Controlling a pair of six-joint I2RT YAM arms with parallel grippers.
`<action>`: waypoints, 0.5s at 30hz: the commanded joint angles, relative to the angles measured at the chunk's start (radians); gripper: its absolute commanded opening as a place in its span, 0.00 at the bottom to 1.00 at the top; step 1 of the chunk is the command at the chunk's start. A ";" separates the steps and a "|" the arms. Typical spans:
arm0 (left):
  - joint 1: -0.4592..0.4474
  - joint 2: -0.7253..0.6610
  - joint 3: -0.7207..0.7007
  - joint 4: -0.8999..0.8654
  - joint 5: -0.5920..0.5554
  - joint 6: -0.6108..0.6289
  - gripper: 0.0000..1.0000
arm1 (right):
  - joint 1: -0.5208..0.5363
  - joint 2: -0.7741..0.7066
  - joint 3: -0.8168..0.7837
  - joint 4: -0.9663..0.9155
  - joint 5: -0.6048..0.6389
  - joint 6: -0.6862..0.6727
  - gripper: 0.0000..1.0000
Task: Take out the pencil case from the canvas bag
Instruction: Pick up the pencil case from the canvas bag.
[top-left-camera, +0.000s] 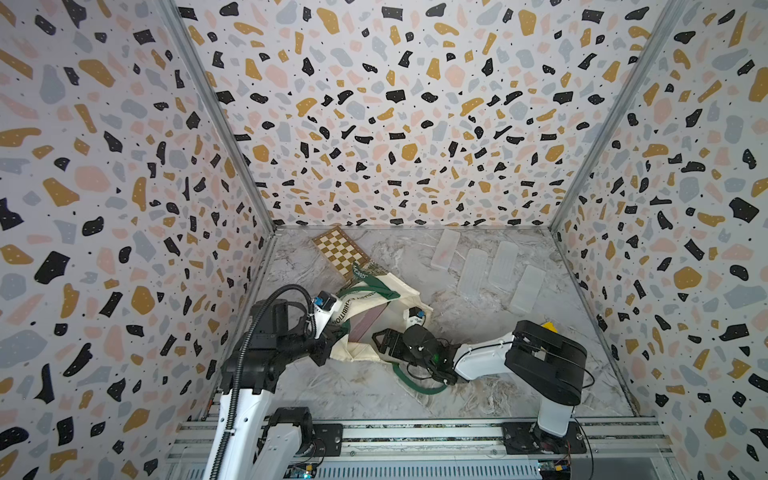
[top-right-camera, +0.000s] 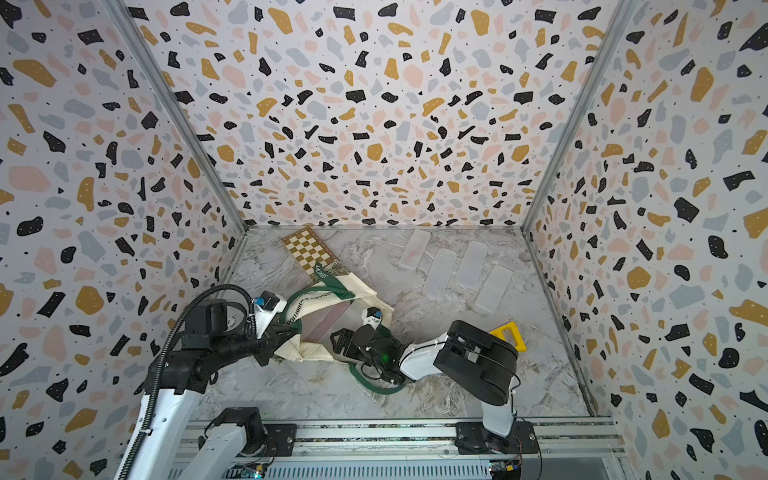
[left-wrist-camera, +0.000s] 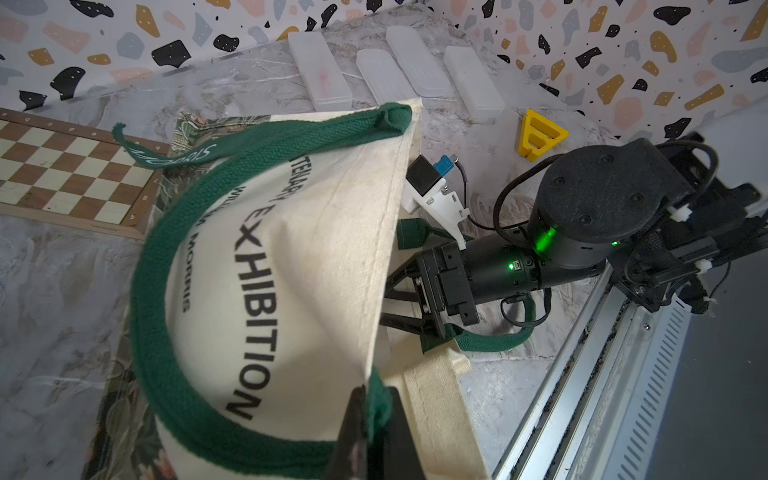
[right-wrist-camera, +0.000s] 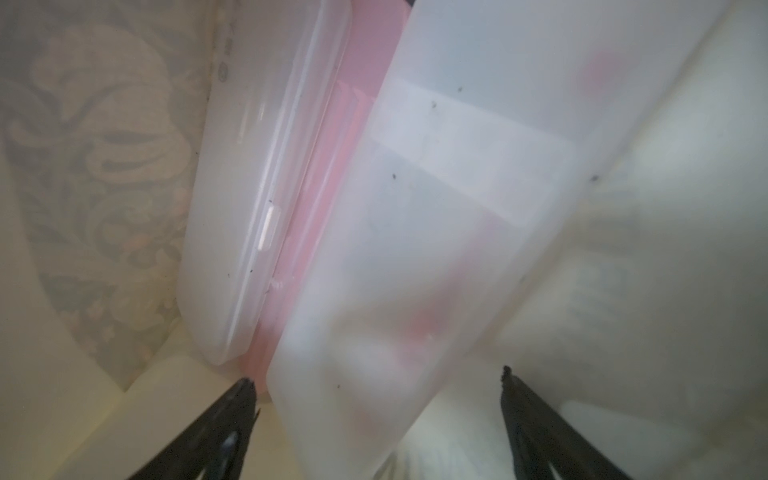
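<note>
The cream canvas bag (top-left-camera: 365, 351) (top-right-camera: 309, 349) (left-wrist-camera: 299, 232) with green straps lies left of the table's middle, its mouth facing right. My left gripper (left-wrist-camera: 376, 399) (top-left-camera: 330, 332) is shut on the bag's upper rim at the green strap and holds the mouth lifted. My right gripper (right-wrist-camera: 377, 376) (top-left-camera: 384, 345) reaches into the mouth and is open. A frosted translucent pencil case (right-wrist-camera: 436, 249) lies between its two fingers with gaps on both sides. Another clear case (right-wrist-camera: 257, 187) and a pink item (right-wrist-camera: 328, 187) lie beside it inside the bag.
A wooden chessboard (top-left-camera: 338, 251) lies at the back left, partly under the bag. Several translucent cases (top-left-camera: 490, 270) lie in a row at the back right. A yellow triangular piece (top-right-camera: 509, 334) sits behind the right arm. The metal rail (top-left-camera: 415, 432) runs along the front edge.
</note>
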 joint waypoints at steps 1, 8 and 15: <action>0.011 -0.006 -0.013 0.020 0.000 0.002 0.00 | -0.010 0.031 0.013 0.068 -0.018 0.051 0.92; 0.011 -0.010 -0.013 0.016 0.009 0.004 0.00 | -0.014 0.080 0.026 0.184 0.010 0.057 0.90; 0.011 -0.014 -0.013 0.013 0.018 0.008 0.00 | -0.014 0.133 0.063 0.262 0.035 0.048 0.84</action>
